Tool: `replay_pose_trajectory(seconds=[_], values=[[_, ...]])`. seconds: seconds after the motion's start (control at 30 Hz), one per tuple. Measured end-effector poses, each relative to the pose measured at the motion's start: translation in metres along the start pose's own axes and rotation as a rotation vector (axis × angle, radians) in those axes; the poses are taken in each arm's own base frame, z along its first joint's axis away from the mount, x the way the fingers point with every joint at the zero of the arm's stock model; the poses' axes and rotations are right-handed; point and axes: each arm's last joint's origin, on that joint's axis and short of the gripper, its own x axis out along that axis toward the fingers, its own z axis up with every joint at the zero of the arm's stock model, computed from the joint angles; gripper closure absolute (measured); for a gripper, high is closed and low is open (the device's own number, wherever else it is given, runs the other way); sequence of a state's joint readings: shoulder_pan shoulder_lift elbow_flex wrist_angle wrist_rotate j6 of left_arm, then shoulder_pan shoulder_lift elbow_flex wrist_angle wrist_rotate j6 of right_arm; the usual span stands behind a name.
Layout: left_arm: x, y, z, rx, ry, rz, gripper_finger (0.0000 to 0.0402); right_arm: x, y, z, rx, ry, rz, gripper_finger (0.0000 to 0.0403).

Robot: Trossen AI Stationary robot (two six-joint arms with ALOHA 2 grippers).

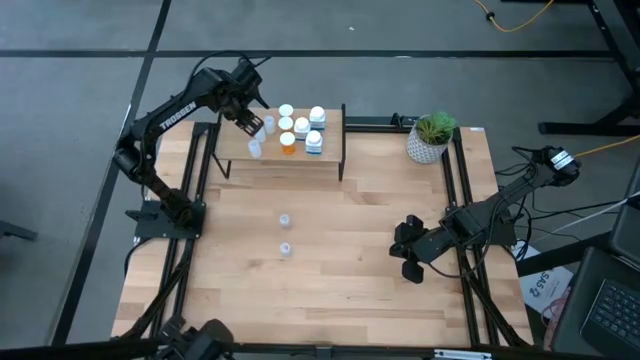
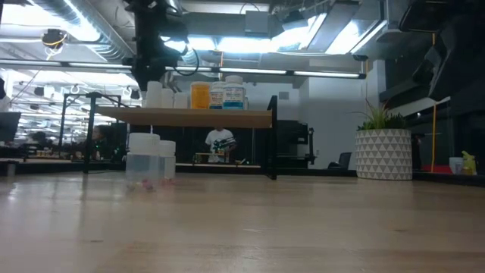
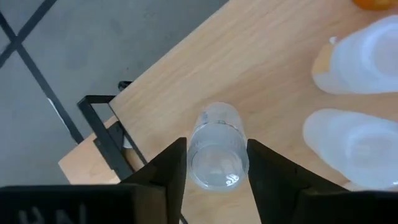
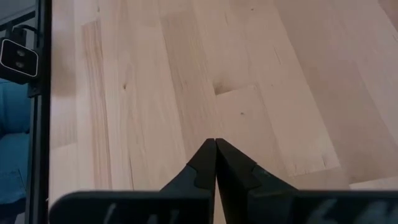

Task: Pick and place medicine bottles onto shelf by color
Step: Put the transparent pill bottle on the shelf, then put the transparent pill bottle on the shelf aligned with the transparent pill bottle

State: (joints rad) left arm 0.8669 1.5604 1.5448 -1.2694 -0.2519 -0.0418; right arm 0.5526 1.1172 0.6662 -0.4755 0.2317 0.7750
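Note:
The shelf [image 1: 330, 150] stands at the table's far side and bears several medicine bottles: white-capped ones [image 1: 301, 126], an orange one [image 1: 288, 144] and pale-blue vials [image 1: 266, 123]. My left gripper [image 3: 216, 163] reaches down over the shelf's left end, partly open around one pale-blue vial [image 1: 254, 149]. Two more vials [image 1: 284, 218] [image 1: 285, 248] stand on the table's middle, and show near the camera in the low view [image 2: 144, 157]. My right gripper [image 1: 410, 262] hovers shut over the table's right part, with nothing between its fingers [image 4: 205, 160]. My left gripper has the vial's upper part [image 3: 214, 168] between its two fingers [image 3: 169, 169], one on each side. The fingers come from above, slanting down from the table's far left. The vial stands upright with its base on the shelf top [image 3: 261, 81], near the shelf's left edge.
A white pot with a green plant [image 1: 430, 140] stands at the table's far right. Two pale vials [image 3: 357, 59] [image 3: 354, 146] stand close beside the one between my left gripper's fingers. The table's black frame rails [image 1: 462, 200] run along both sides.

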Motion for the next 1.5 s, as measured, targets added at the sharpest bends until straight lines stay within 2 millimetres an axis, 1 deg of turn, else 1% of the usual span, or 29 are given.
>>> replay_pose_trajectory(seconds=[0.27, 0.37, 0.53, 0.63, 0.73, 0.8, 0.87, 0.93, 0.97, 1.03, 1.1, 1.13, 1.2, 1.27, 1.33, 1.43, 1.5], values=[[0.000, 0.001, 0.001, -0.005, -0.010, 0.034, 0.0204, 0.000, 0.000, 0.000, 0.005, 0.000, 0.000, 0.0389], [0.000, 0.001, 0.001, -0.004, -0.010, 0.034, 0.0194, 0.000, 0.000, 0.000, 0.005, 0.000, 0.000, 0.0389], [-0.003, 0.002, 0.004, -0.012, -0.043, 0.032, 0.0190, 0.000, 0.000, 0.000, 0.005, 0.000, 0.000, 0.0389], [-0.020, 0.005, 0.009, -0.021, -0.087, 0.011, 0.0190, 0.000, 0.000, 0.000, 0.005, 0.001, 0.001, 0.0389], [-0.048, 0.004, 0.010, -0.028, -0.121, -0.050, 0.0190, 0.000, 0.000, 0.000, 0.005, 0.001, 0.001, 0.0389], [-0.070, 0.001, 0.006, -0.034, -0.121, -0.117, 0.0190, 0.000, 0.000, 0.000, 0.006, 0.000, 0.000, 0.0389], [-0.089, -0.006, -0.003, -0.032, -0.085, -0.229, 0.0190, 0.000, 0.000, 0.000, 0.005, 0.000, 0.000, 0.0389], [-0.101, -0.018, -0.016, -0.007, -0.034, -0.361, 0.0193, 0.000, 0.000, 0.000, 0.005, 0.001, 0.001, 0.0389], [-0.104, -0.027, -0.021, 0.025, -0.021, -0.431, 0.0193, 0.000, 0.000, 0.000, 0.005, 0.001, 0.000, 0.0389], [-0.110, -0.051, -0.036, 0.113, 0.009, -0.548, 0.0194, 0.000, 0.000, 0.000, 0.005, 0.000, 0.000, 0.0389], [-0.117, -0.079, -0.057, 0.177, 0.066, -0.605, 0.0194, 0.000, 0.000, 0.000, 0.005, 0.000, 0.000, 0.0389], [-0.119, -0.094, -0.070, 0.209, 0.100, -0.609, 0.0194, 0.000, 0.000, 0.000, 0.005, 0.000, 0.000, 0.0389], [-0.120, -0.118, -0.094, 0.257, 0.141, -0.547, 0.0194, 0.000, 0.000, 0.000, 0.004, 0.000, 0.000, 0.0389], [-0.120, -0.136, -0.120, 0.288, 0.136, -0.455, 0.0195, 0.000, 0.000, 0.000, 0.004, 0.001, -0.001, 0.0389], [-0.118, -0.151, -0.144, 0.296, 0.092, -0.364, 0.0195, 0.000, 0.000, 0.000, 0.003, 0.001, -0.001, 0.0389], [-0.105, -0.180, -0.168, 0.349, -0.036, -0.318, 0.0195, 0.000, 0.000, 0.000, 0.002, 0.000, 0.000, 0.0389], [-0.092, -0.196, -0.180, 0.469, -0.076, -0.317, 0.0195, 0.000, 0.000, 0.000, 0.006, -0.002, 0.002, 0.0389]])
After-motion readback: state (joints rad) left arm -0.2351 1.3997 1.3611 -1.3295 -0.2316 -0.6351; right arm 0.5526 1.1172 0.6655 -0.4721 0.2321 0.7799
